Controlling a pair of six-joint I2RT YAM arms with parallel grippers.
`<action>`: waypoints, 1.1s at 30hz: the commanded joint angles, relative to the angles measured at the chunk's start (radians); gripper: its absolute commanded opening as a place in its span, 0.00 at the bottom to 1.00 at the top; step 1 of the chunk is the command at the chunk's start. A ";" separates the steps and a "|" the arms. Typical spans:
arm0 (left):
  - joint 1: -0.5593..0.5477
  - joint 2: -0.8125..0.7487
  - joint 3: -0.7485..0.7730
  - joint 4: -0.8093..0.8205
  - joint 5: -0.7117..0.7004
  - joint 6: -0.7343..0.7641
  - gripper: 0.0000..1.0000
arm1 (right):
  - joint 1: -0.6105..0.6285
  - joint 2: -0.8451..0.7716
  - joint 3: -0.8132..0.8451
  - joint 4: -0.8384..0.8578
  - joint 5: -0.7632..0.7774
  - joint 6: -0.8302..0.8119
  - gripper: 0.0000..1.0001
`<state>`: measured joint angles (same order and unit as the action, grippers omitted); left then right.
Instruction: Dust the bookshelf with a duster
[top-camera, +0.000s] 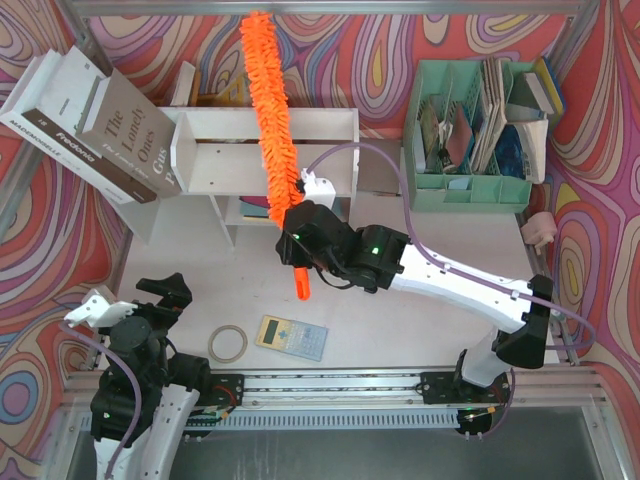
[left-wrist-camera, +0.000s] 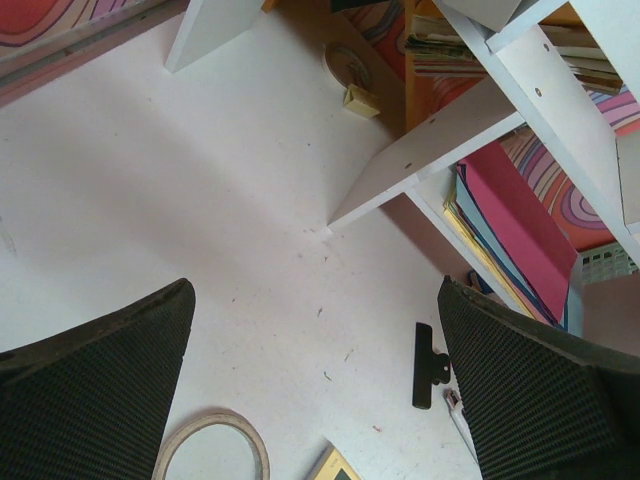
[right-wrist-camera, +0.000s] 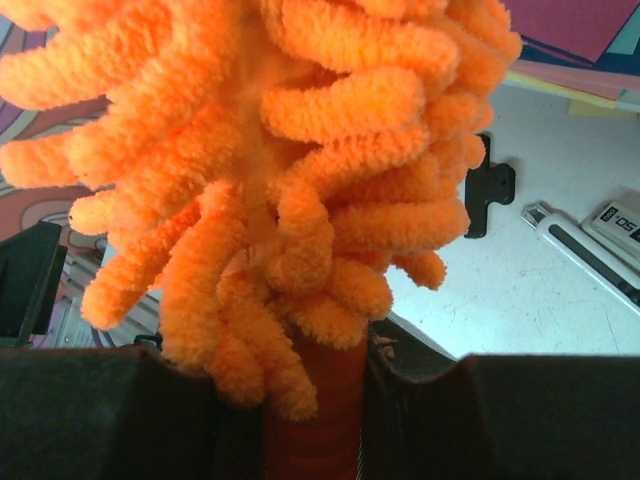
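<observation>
Top external, right pincer gripping duster handle, left pincer wide open

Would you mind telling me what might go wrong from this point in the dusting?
1. The right gripper holds the duster only by its thin handle, with the long head raised over the bookshelf; pressing down could twist it in the grip.
2. A sweep leftward could knock the tilted books at the shelf's left end.

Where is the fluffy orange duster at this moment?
In the top view, the fluffy bright-orange chenille duster runs front to back over the middle of the white two-tier bookshelf, its handle held by the right gripper in front of it.
</observation>
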<state>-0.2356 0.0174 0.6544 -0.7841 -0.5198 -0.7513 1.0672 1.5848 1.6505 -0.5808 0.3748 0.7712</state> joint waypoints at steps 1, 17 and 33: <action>0.004 -0.013 -0.008 0.003 0.003 0.008 0.98 | -0.004 -0.023 0.027 -0.019 -0.031 -0.009 0.00; 0.004 -0.013 -0.009 0.002 0.004 0.007 0.98 | -0.070 -0.062 -0.035 -0.101 0.002 0.083 0.00; 0.005 -0.013 -0.012 0.008 0.006 0.008 0.99 | -0.084 -0.050 -0.020 -0.094 -0.012 0.038 0.00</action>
<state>-0.2356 0.0174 0.6533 -0.7837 -0.5198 -0.7513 0.9825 1.4891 1.5902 -0.7357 0.3885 0.8639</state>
